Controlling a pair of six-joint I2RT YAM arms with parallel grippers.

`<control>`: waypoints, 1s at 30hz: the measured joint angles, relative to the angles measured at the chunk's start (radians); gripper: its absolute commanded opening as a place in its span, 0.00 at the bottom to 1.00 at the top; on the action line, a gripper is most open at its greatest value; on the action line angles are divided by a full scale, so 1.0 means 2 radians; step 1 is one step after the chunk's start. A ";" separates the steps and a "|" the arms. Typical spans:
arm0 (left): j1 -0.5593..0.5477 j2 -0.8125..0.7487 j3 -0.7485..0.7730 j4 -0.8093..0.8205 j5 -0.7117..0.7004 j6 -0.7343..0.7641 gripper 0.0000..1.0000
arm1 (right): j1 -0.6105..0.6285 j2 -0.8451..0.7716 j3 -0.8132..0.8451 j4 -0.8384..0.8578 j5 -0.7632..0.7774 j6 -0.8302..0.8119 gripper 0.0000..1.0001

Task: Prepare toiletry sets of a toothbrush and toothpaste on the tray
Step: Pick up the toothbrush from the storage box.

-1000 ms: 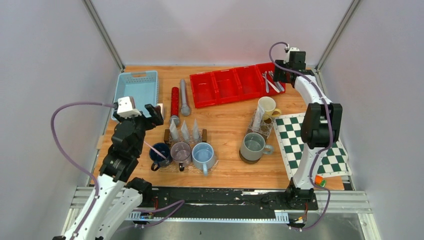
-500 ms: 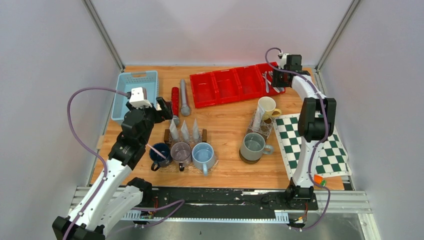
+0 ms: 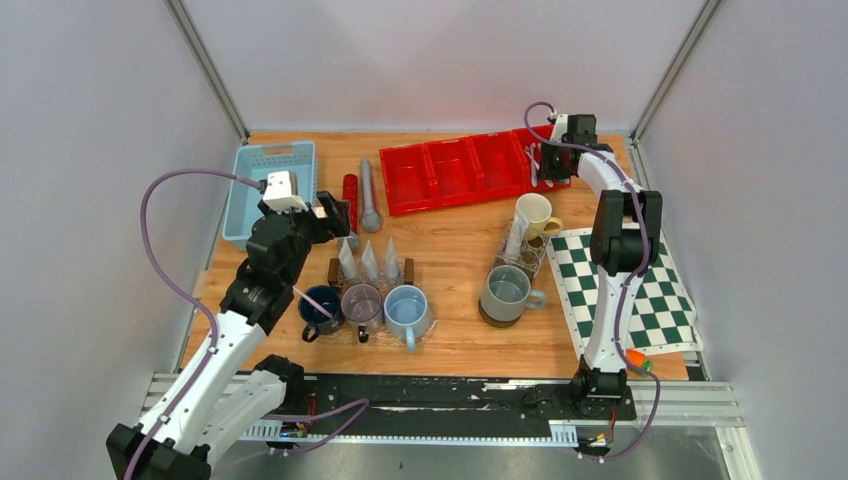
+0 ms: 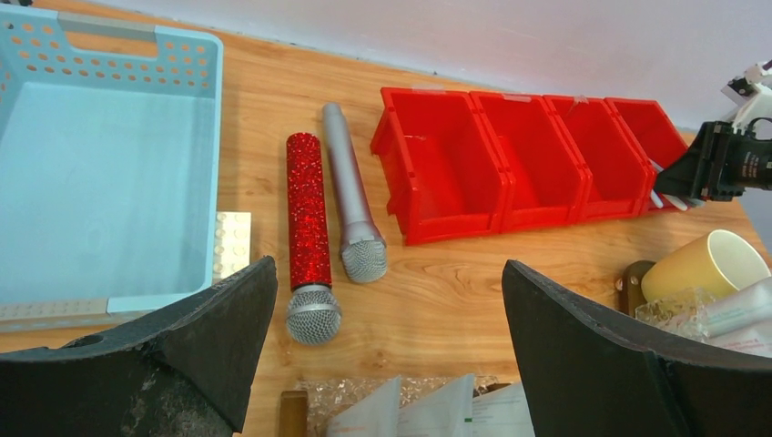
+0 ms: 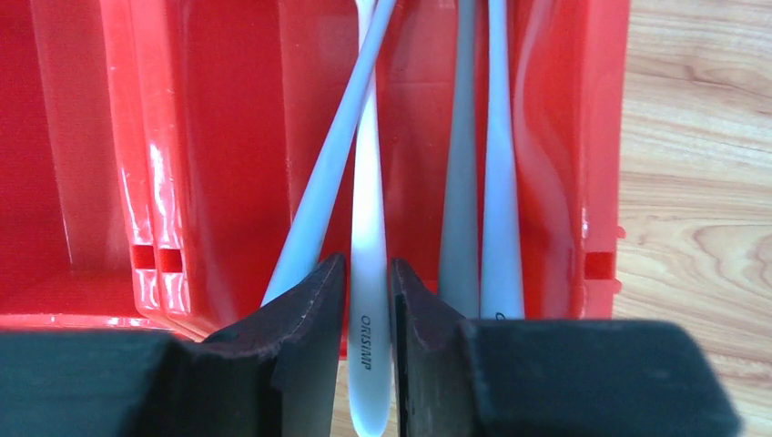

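1. While I watch from the overhead camera, the wooden table (image 3: 450, 250) fills the workspace, with both arms based at its near edge.
2. Along the far side runs the row of red bins (image 3: 455, 170), four compartments side by side.
3. At the far left sits the pale blue basket (image 3: 275, 175). A green checkered mat (image 3: 640, 300) lies on the right side.
4. My left gripper (image 3: 337, 214) hangs over the table between the basket and the mugs. Its fingers (image 4: 209, 337) are spread wide, with nothing between them.
5. My right gripper (image 5: 368, 273) is at the rightmost red compartment. It is pinching the handle of the white toothbrush (image 5: 368, 182), one finger against each side.
6. Three mugs (image 3: 360, 300) stand in a row near my left arm. A grey mug (image 3: 505, 292) and a cream mug (image 3: 535, 212) stand further right.
7. The red glitter microphone (image 4: 308, 237) and the silver microphone (image 4: 350, 200) lie side by side between basket and bins.
8. Three toothpaste tubes (image 3: 370, 264) stand upright just behind the row of three mugs.
9. The white toothbrush lies in the rightmost compartment, its handle end poking over the bin's rim between my fingers. A grey-blue toothbrush (image 5: 337, 155) crosses it, and two more toothbrushes (image 5: 499, 164) lie parallel on its right.
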 measured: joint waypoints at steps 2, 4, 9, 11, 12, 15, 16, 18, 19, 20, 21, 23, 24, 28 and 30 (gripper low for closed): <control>0.000 0.001 0.000 0.000 0.001 -0.001 1.00 | 0.000 0.002 0.001 0.000 -0.007 -0.002 0.13; 0.000 0.002 0.000 0.000 0.003 -0.001 1.00 | 0.000 0.002 0.001 -0.001 -0.011 -0.003 0.09; 0.000 0.002 0.002 0.000 0.005 -0.001 1.00 | -0.001 0.002 0.001 -0.002 -0.017 -0.003 0.00; 0.000 0.001 0.002 0.000 0.006 -0.001 1.00 | -0.001 0.000 0.001 -0.005 -0.018 -0.003 0.00; 0.000 0.001 0.002 0.000 0.007 -0.001 1.00 | -0.001 -0.002 0.001 -0.008 -0.018 -0.003 0.00; 0.000 -0.002 0.002 0.000 0.009 -0.001 1.00 | -0.001 -0.014 0.000 -0.015 -0.017 -0.003 0.00; 0.000 -0.004 0.002 0.000 0.010 -0.002 1.00 | -0.001 -0.022 -0.001 -0.017 -0.016 -0.003 0.00; 0.000 -0.007 0.002 0.000 0.012 -0.002 1.00 | -0.001 -0.039 -0.003 -0.019 -0.015 -0.003 0.00; 0.000 -0.010 0.002 0.000 0.014 -0.002 1.00 | -0.001 -0.052 -0.005 -0.019 -0.014 -0.003 0.00; 0.000 -0.011 0.002 0.000 0.015 -0.002 1.00 | -0.001 -0.064 -0.008 -0.020 -0.013 -0.002 0.00; 0.000 -0.013 0.003 0.000 0.017 -0.002 1.00 | -0.001 -0.076 -0.010 -0.020 -0.012 -0.002 0.00; 0.000 -0.015 0.006 0.000 0.021 -0.002 1.00 | -0.001 -0.099 -0.016 -0.020 -0.012 0.001 0.00; 0.000 -0.016 0.007 0.000 0.025 -0.002 1.00 | -0.001 -0.112 -0.021 -0.018 -0.012 0.002 0.00; 0.000 -0.018 0.014 0.002 0.043 0.000 1.00 | -0.001 -0.154 -0.043 -0.012 -0.011 0.011 0.00; 0.000 -0.018 0.018 0.002 0.051 0.002 1.00 | -0.001 -0.171 -0.055 -0.007 -0.005 0.017 0.00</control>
